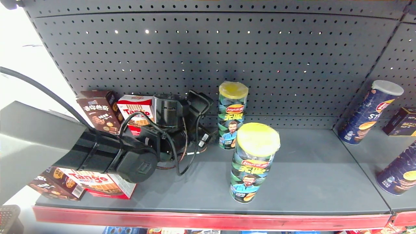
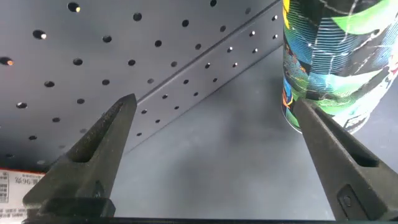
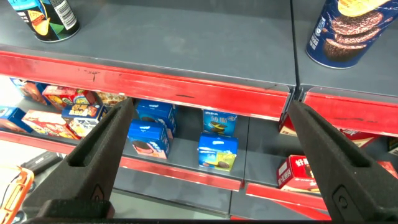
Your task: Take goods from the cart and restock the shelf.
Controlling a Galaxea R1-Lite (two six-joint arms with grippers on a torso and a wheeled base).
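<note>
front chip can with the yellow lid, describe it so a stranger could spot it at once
On the grey shelf with a pegboard back and red front edge, two green-patterned chip cans with yellow lids stand upright near the middle. This can is the one nearer the red edge; its twin stands farther back by the pegboard.

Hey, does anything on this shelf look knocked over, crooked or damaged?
Nothing looks spilled or damaged. The front green can and rear green can stand upright. The grey-lidded blue can seems to lean, but that may be the camera angle.
</note>
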